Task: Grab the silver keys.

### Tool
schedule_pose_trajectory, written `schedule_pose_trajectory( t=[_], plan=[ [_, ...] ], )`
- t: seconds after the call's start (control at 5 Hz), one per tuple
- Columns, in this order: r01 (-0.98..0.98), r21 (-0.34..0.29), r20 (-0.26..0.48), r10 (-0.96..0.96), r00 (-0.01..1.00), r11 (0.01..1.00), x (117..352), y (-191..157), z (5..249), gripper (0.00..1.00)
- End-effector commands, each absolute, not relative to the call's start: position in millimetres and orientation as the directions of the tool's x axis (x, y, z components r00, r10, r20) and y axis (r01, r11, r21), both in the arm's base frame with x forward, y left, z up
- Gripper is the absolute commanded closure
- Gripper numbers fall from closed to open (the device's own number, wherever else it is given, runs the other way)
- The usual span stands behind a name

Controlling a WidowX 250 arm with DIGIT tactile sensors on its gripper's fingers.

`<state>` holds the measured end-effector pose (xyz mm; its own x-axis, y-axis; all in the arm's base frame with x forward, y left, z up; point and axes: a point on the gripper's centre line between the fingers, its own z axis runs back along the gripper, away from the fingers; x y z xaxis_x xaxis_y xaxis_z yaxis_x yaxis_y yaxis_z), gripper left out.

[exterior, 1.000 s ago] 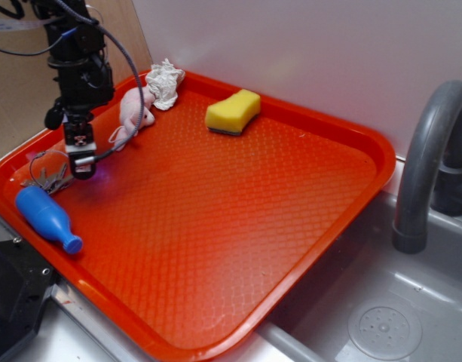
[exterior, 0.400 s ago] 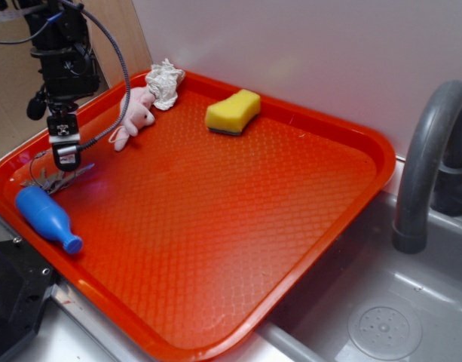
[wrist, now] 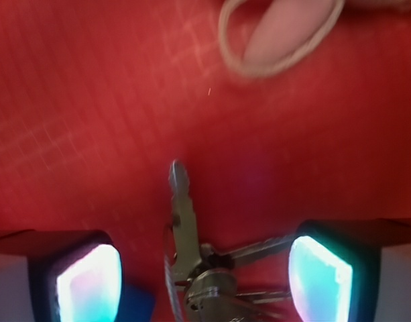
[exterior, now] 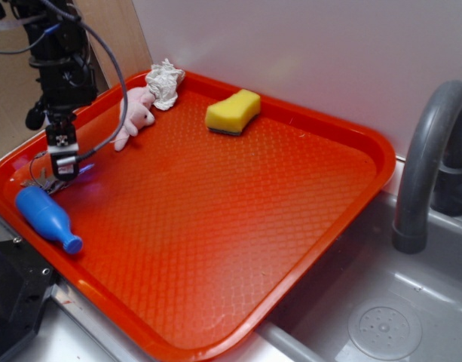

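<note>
Wrist view — claw [wrist: 204,268] spread wide around silver keys [wrist: 192,261] on the red tray [wrist: 91,100], blue bottle [exterior: 46,217] alongside.

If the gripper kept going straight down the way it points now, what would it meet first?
Most likely the silver keys: in the wrist view they lie between the two open fingers of the gripper, with the orange tray right beneath. How much height is left is unclear.
</note>
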<state>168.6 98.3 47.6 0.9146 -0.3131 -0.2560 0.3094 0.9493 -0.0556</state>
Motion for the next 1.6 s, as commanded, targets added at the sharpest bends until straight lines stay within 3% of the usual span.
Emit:
schedule_pose_trajectory(
  t=[0.0, 0.8, 1.0, 1.4],
  plan=[
    [0.339, 0.021, -0.249, -0.324, 0.913, 0.94, 160, 94, 48, 0.0],
    [0.317, 0.009, -0.262, -0.304, 0.916, 0.948, 149, 100, 56, 0.0],
    [0.296, 0.029, -0.271, -0.278, 0.922, 0.955, 149, 99, 55, 1.0],
    [0.288, 0.046, -0.3, -0.261, 0.917, 0.957, 155, 96, 47, 1.0]
  ],
)
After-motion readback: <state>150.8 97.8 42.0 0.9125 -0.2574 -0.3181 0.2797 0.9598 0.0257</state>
